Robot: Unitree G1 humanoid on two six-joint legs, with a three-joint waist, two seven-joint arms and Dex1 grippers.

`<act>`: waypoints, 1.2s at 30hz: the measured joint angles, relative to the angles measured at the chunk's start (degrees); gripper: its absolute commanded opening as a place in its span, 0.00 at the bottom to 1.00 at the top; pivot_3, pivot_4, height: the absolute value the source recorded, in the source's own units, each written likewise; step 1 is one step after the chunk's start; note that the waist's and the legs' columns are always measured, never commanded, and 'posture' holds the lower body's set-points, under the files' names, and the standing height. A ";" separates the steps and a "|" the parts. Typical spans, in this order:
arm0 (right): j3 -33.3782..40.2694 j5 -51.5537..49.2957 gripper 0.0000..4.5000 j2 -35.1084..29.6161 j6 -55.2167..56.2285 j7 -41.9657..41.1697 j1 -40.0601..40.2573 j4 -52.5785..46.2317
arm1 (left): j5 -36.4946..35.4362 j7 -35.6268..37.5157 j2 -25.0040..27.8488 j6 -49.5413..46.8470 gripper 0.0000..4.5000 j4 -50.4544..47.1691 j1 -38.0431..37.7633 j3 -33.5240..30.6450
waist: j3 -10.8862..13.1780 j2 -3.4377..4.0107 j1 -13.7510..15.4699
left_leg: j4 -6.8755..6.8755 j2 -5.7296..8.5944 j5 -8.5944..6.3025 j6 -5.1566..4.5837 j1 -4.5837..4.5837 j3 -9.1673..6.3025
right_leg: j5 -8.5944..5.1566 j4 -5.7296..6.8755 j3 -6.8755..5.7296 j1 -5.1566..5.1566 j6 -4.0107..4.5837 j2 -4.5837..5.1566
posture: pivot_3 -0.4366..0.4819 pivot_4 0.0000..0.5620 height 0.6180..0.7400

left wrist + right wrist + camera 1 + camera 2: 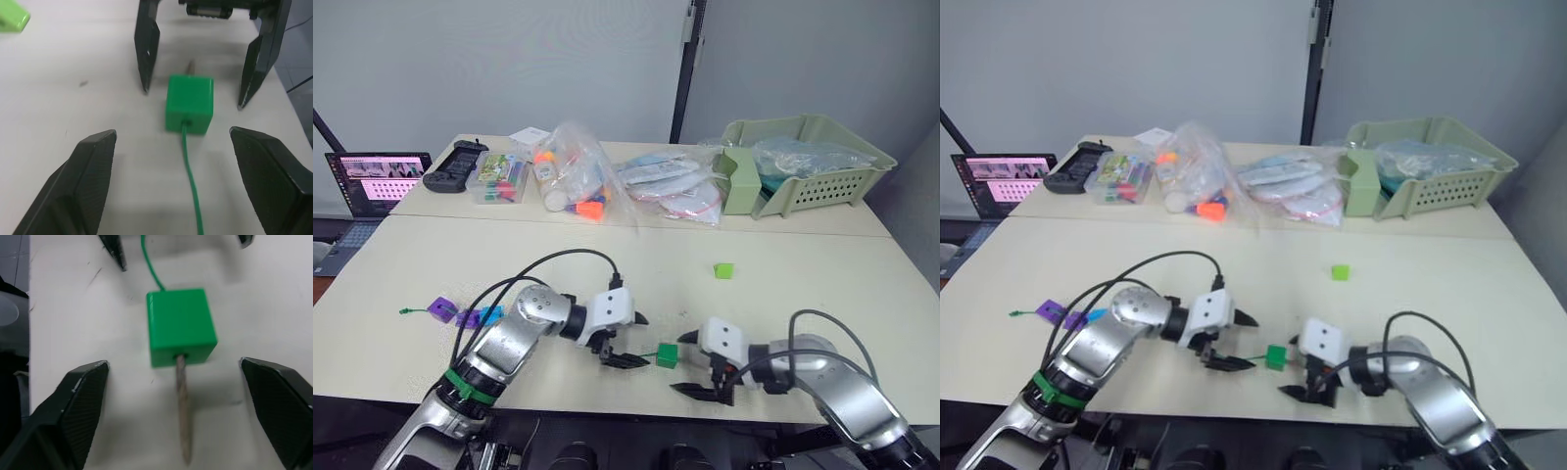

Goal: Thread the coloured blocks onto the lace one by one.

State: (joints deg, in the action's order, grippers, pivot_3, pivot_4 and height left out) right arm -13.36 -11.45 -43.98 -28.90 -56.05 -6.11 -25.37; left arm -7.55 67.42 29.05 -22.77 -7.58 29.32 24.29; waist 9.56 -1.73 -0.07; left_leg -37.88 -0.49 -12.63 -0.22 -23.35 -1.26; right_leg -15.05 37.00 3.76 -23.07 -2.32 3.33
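Observation:
A dark green block (667,355) lies on the table near the front edge, threaded on the thin green lace (191,171). The lace's stiff pale tip (183,406) sticks out of the block's far side, toward my right gripper (684,366). My left gripper (643,341) stands open just left of the block, my right gripper open just right of it; neither touches it. The lace runs left to two purple blocks (441,308) and a blue block (491,313) strung on it. A light green block (723,269) lies loose further back.
Clear bags of orange and multicoloured toys (573,176) and packets (671,186) lie at the table's back. A pale green basket (808,162) stands back right. A black controller (457,164) and a laptop (377,181) are at the far left.

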 measured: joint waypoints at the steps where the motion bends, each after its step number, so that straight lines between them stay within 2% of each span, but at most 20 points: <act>1: 0.70 -0.29 1.00 -0.56 0.29 -0.14 0.87 -0.21 | 0.84 -0.52 -0.94 0.11 0.83 0.25 -0.01 1.46 | 0.01 -0.01 -0.02 | 0.00 0.02 0.00 0.00 0.02 0.00 | 0.00 0.01 0.00 0.01 0.00 -0.01 | 0.48 0.27 1.00; 4: 1.24 -0.43 1.00 -1.10 1.13 -0.07 1.78 -0.19 | 2.71 -1.94 -3.18 0.53 0.83 2.88 0.00 4.00 | 0.01 -0.02 -0.25 | -0.01 -0.01 0.01 0.00 0.08 0.04 | 0.00 0.06 0.01 0.01 0.00 -0.07 | 0.48 0.27 1.00; 10: 1.31 -0.36 1.00 -1.10 2.28 0.21 1.87 0.44 | 4.72 -3.54 -4.83 3.41 0.83 6.25 0.06 5.04 | 0.01 -0.02 -0.68 | -0.01 -0.04 0.01 -0.01 0.08 0.03 | 0.00 0.07 0.01 0.01 0.01 -0.11 | 0.48 0.27 1.00; 11: 1.36 -0.37 1.00 -1.10 2.33 0.27 1.88 0.54 | 4.74 -3.62 -5.03 3.58 0.72 6.39 0.06 5.04 | 0.01 -0.02 -0.67 | -0.01 -0.04 0.01 -0.01 0.07 0.03 | 0.00 0.07 0.01 0.01 0.01 -0.10 | 0.48 0.27 1.00; 17: 1.69 -0.54 1.00 -1.07 2.42 0.84 2.37 0.75 | 3.87 -2.87 -5.93 3.62 0.29 7.17 0.06 4.84 | 0.01 -0.02 -0.63 | -0.01 -0.02 0.01 -0.01 0.08 0.02 | 0.00 0.08 0.02 0.01 0.01 -0.09 | 0.48 0.27 1.00; 18: 1.68 -0.54 1.00 -1.05 2.42 0.92 2.37 0.76 | 3.81 -2.72 -5.94 3.62 0.27 7.18 0.06 4.84 | 0.01 -0.02 -0.63 | -0.01 -0.02 0.01 -0.01 0.08 0.02 | 0.00 0.08 0.02 0.01 0.01 -0.09 | 0.48 0.27 1.00; 24: 1.65 -0.63 1.00 -0.75 2.52 1.05 2.07 1.40 | 2.94 -0.83 -5.09 3.79 0.27 7.07 0.02 4.84 | 0.01 -0.01 -0.64 | -0.01 -0.03 0.01 -0.01 0.10 0.02 | 0.00 0.08 0.02 0.02 0.01 -0.09 | 0.48 0.27 1.00; 28: 1.29 -0.65 0.74 -0.44 3.50 0.86 1.28 2.67 | 2.93 -0.39 -4.61 4.04 0.27 7.07 0.01 4.80 | 0.01 -0.01 -0.64 | -0.02 -0.02 0.01 -0.01 0.12 0.03 | 0.00 0.09 0.02 0.04 0.01 -0.09 | 0.48 0.27 1.00; 36: 0.69 -0.70 0.13 -0.40 5.29 -0.22 0.67 4.27 | 2.93 -0.30 -4.21 4.11 0.27 7.09 0.02 4.00 | 0.01 -0.01 -0.61 | -0.04 -0.02 0.01 -0.01 0.13 0.02 | 0.01 0.10 0.02 0.06 0.01 -0.09 | 0.48 0.27 1.00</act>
State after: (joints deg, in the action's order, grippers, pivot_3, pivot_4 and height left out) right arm -12.67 -12.15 -44.38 -23.62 -56.27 -5.44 -21.10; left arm -4.62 67.13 24.84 -18.66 -0.49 29.34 28.29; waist 9.56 -1.75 -0.68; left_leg -37.92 -0.51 -12.62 -0.23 -23.22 -1.25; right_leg -15.04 37.10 3.78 -23.01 -2.30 3.25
